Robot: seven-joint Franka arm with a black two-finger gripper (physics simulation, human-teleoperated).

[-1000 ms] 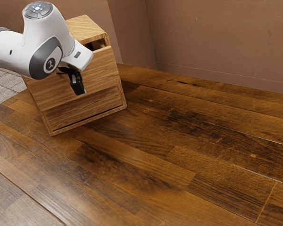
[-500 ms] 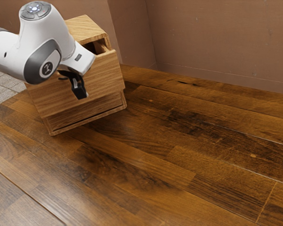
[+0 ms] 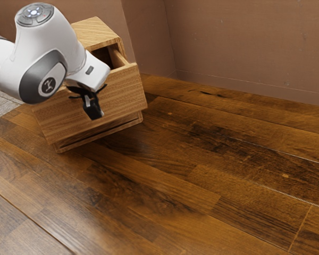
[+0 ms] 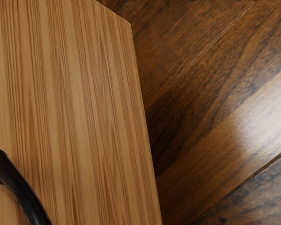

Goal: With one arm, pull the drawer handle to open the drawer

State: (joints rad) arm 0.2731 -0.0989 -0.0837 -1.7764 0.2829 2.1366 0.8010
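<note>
The wooden table point(image 3: 218, 159) is carrying a small wooden cabinet point(image 3: 98, 32), which is standing near the back wall at the exterior view's left. The white arm point(image 3: 40, 58) is reaching in from that same side and is hanging over the cabinet's front.

The top drawer point(image 3: 119, 90) is standing part-way out of the cabinet. A dark gap is showing behind its front panel, and the panel is overhanging the lower front. In the wrist view, the panel's pale grain is lying square to our hand, with the dark table beyond its edge.

The gripper point(image 3: 94, 112) is sitting against the drawer front. Its jaws are standing narrow, and we are reading them as closed on the drawer handle point(image 4: 16, 192), a black curved bar that is crossing the panel beside the hand.

We are judging the pull to be the step in hand, with the opening partly done. The next move is calling for a straight draw along the drawer's own line of travel, away from the cabinet. The grip should be held firm, and any sideways load should be avoided, since it could bind the drawer or shift the cabinet.
</note>
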